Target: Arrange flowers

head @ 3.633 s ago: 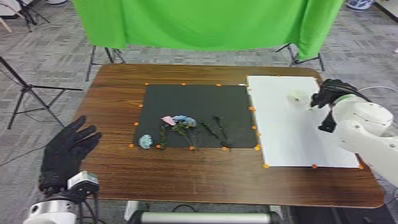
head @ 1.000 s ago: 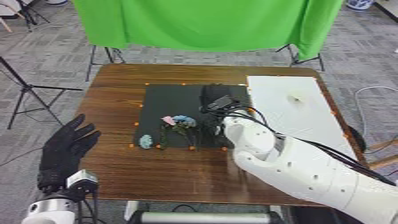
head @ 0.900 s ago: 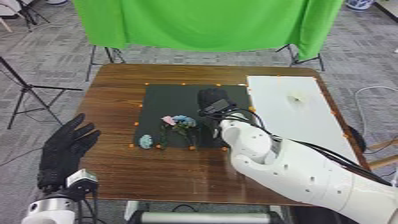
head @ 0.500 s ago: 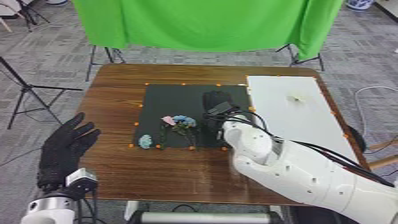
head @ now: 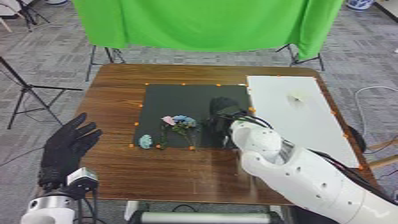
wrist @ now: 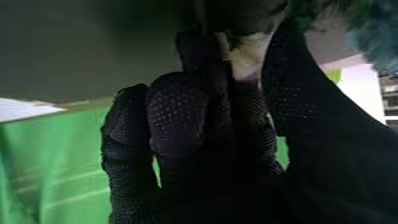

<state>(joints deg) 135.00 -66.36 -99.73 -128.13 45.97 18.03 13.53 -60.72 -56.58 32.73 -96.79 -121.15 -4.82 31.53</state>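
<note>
flowers (head: 184, 120), ruffled and thin-stemmed, lie on a rectangular black mat (head: 178, 97).

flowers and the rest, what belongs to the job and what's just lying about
For the job: pink flower, blue flowers, pale piece in the right hand, black mat
Just around, it seems: green cloth, tripod stand

Right arm (head: 306, 177) angled inward, left hand (head: 60, 155) with fingers extended
</note>
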